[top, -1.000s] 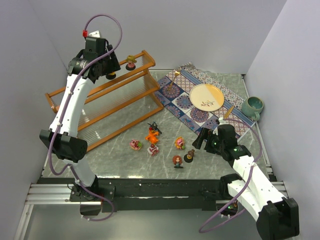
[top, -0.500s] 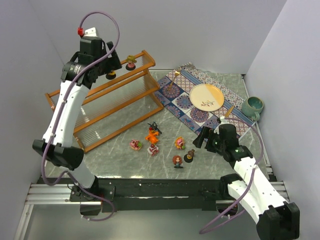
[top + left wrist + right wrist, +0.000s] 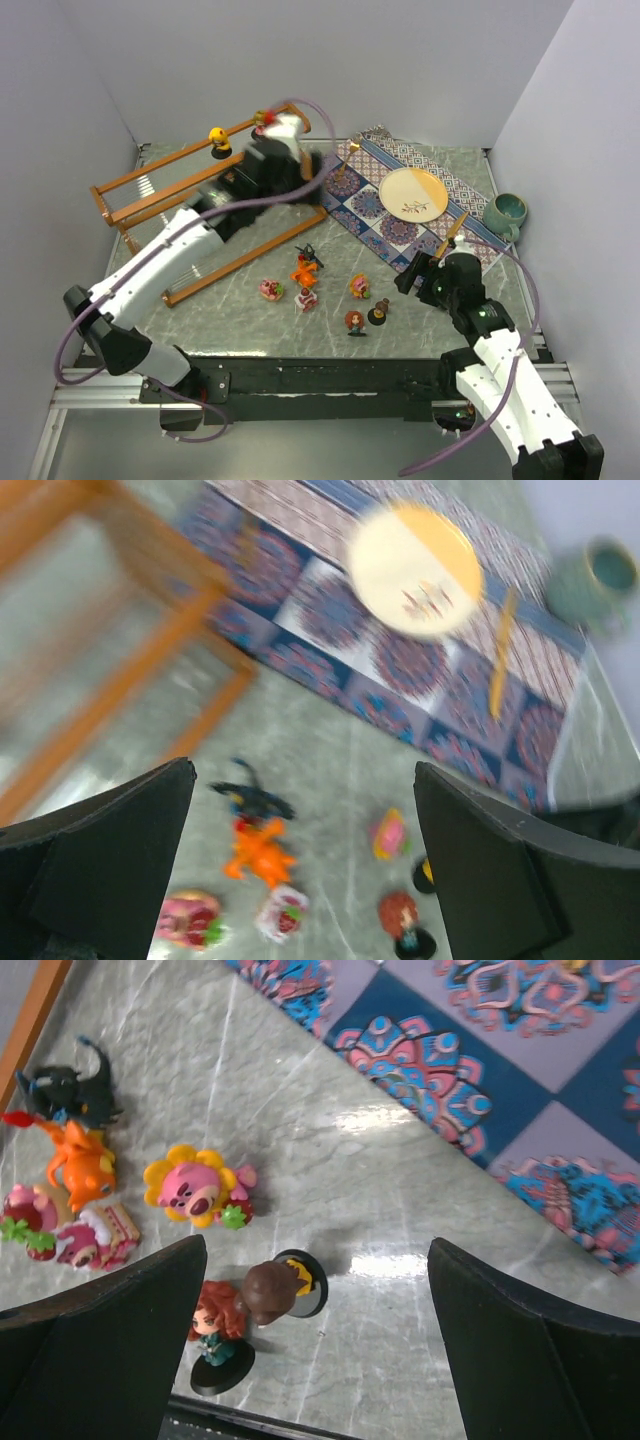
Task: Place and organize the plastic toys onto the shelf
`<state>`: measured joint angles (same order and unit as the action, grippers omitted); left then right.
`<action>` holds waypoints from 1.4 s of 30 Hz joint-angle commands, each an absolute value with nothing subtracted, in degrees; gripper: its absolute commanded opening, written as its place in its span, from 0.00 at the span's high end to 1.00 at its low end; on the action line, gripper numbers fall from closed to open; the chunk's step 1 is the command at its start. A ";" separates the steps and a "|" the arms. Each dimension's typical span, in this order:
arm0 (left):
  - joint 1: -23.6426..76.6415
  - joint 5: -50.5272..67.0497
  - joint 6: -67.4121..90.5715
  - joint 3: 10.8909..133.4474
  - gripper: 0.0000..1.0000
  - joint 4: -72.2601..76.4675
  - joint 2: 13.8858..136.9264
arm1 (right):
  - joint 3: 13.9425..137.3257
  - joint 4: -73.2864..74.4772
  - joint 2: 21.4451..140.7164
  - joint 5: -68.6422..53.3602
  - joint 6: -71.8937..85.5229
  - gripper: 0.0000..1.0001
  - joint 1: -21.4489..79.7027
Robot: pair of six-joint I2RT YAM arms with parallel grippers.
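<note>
Plastic toys (image 3: 304, 272) — left gripper (image 3: 304, 768) high above, right gripper (image 3: 316, 1243) low beside, jaws spread.

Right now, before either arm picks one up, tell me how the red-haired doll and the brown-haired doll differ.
Hair: the red-haired doll has bright red hair; the brown-haired doll has a smooth dark brown head. Dress: the red-haired doll wears teal, the brown-haired doll shows yellow. Place: the brown-haired doll stands nearer the mat. Both have round black bases and are on the table, side by side, the red-haired doll lying on its back.
</note>
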<state>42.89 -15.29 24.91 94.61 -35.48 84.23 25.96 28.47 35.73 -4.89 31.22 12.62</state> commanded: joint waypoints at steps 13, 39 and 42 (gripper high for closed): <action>70.74 -20.13 32.33 76.12 0.12 -10.20 96.05 | 37.97 39.29 29.53 19.94 36.30 0.00 12.83; 77.52 -33.40 38.15 81.91 0.41 -12.74 114.96 | 36.65 37.27 28.21 19.16 32.17 0.00 12.83; 77.52 -33.66 38.06 82.00 0.42 -12.92 115.22 | 36.48 37.00 28.39 18.72 32.26 0.00 12.83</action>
